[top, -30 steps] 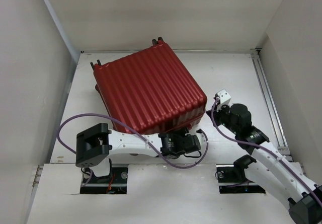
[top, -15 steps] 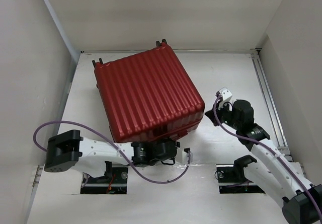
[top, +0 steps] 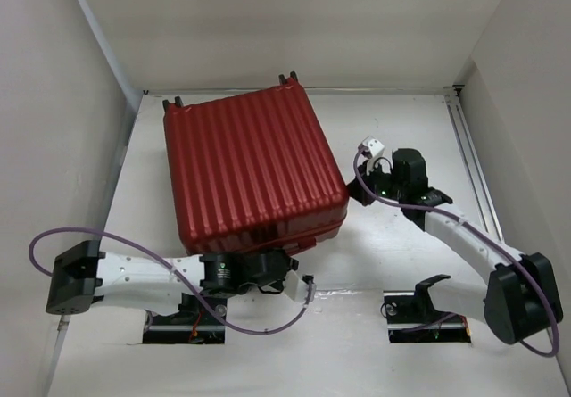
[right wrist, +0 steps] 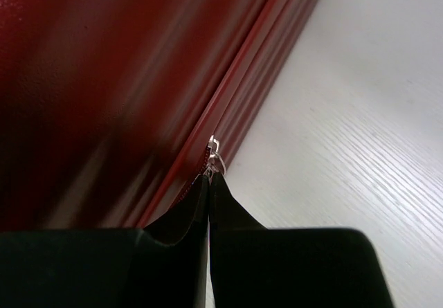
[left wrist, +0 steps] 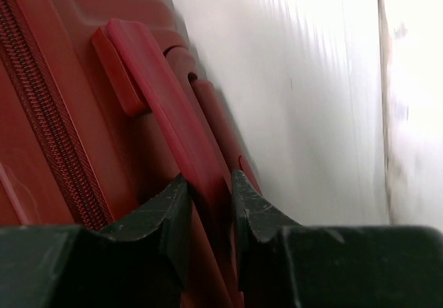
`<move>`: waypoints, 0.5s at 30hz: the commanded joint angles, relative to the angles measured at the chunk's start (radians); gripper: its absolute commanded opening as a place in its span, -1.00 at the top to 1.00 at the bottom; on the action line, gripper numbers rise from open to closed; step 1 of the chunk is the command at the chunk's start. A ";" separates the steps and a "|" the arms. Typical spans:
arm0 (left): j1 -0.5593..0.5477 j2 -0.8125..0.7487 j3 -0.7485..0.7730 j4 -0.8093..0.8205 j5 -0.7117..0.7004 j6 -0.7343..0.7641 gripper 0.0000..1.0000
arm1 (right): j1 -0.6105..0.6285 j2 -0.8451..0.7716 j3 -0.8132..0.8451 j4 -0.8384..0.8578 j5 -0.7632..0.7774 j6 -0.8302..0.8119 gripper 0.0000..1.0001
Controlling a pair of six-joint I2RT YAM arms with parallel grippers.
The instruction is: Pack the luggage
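The dark-red ribbed luggage (top: pixel 250 169) lies closed on the white table, wheels toward the back wall. My left gripper (top: pixel 278 263) sits at its near edge, shut on the red side handle (left wrist: pixel 149 90); the handle bar runs between my two fingertips (left wrist: pixel 208 190). My right gripper (top: pixel 357 187) is at the luggage's right side, shut on the small silver zipper pull (right wrist: pixel 214 152) at the zipper seam. The light blue lining is hidden.
White walls enclose the table on the left, back and right. A metal rail (top: pixel 473 174) runs along the right edge. Two floor openings (top: pixel 424 312) sit by the arm bases.
The luggage has turned clockwise and shifted left. My left arm swung left along the near edge with the handle. My right gripper moved left and back along the luggage's right side.
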 commanded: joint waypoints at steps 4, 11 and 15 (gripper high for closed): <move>-0.046 -0.132 -0.057 -0.477 0.241 0.124 1.00 | -0.033 0.222 0.023 0.545 0.225 -0.010 1.00; -0.046 -0.207 -0.057 -0.487 0.250 0.147 1.00 | 0.019 0.363 0.122 0.719 0.381 0.083 1.00; -0.046 -0.250 -0.057 -0.499 0.250 0.147 1.00 | 0.040 0.314 0.080 0.734 0.443 0.103 1.00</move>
